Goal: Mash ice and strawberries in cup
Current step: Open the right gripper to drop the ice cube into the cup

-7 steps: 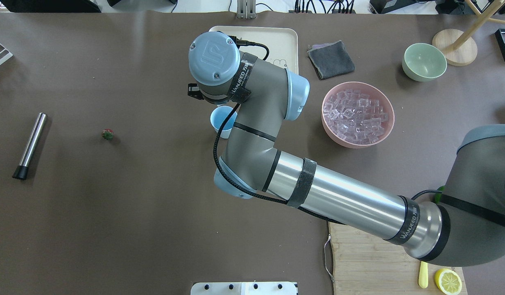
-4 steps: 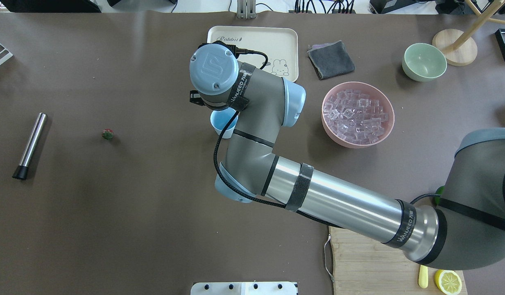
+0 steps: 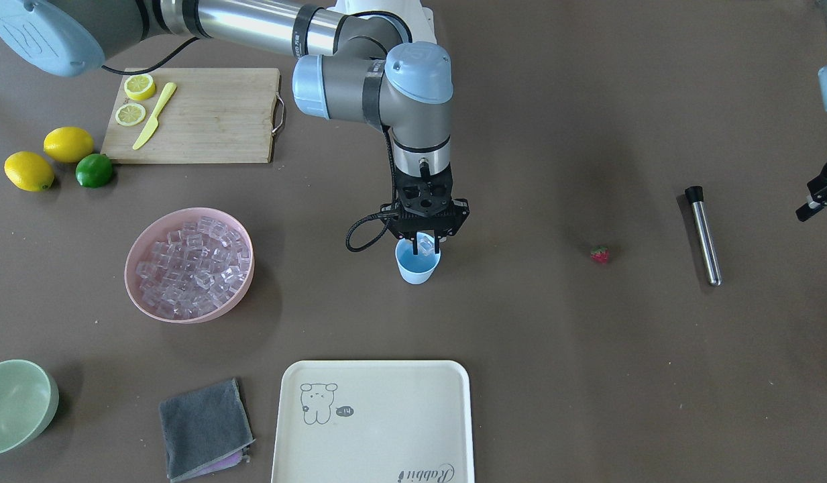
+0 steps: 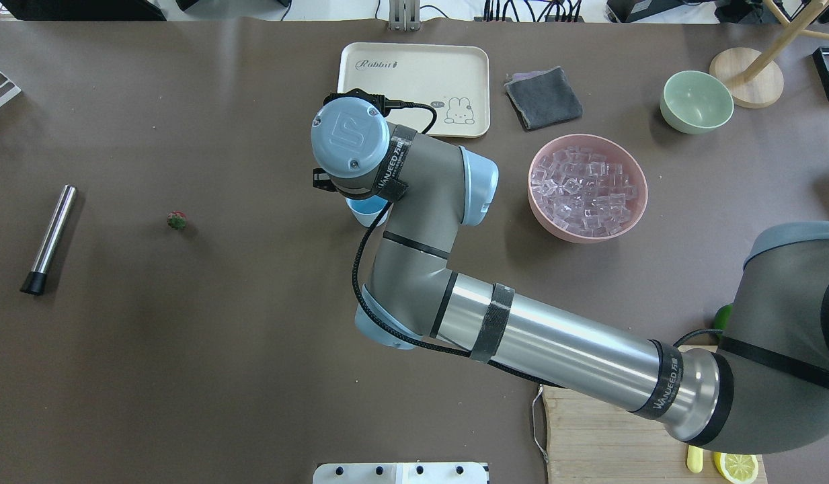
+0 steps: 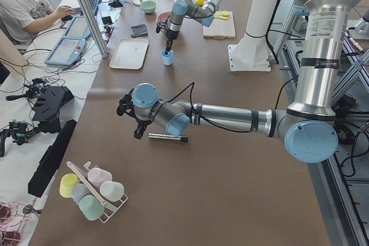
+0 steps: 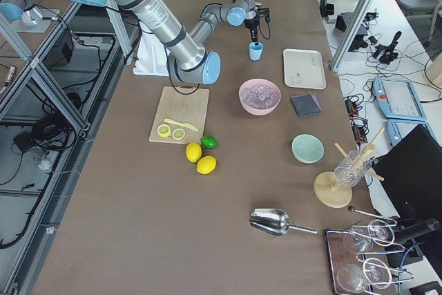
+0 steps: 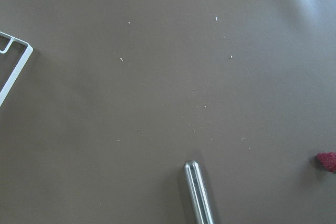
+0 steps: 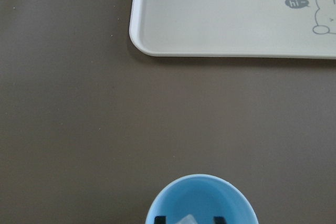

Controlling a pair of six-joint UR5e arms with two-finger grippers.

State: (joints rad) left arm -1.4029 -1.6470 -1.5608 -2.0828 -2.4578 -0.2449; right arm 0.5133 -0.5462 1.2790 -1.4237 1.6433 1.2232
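Brown table (image 3: 587, 376): ice cube (image 3: 424, 245) is held pinched by right gripper (image 3: 424, 250) over cup (image 3: 416, 272). Ice-loading step judged underway; release needed next, strawberry (image 3: 599, 254) untouched. Left gripper (image 3: 812, 201) spread is wide.

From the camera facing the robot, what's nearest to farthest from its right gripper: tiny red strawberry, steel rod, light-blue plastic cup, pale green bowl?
1. Light-blue plastic cup, directly under the right gripper, which grips a clear ice cube.
2. Tiny red strawberry, to the view's right.
3. Steel rod, beyond the strawberry.
4. Pale green bowl, bottom-left corner.
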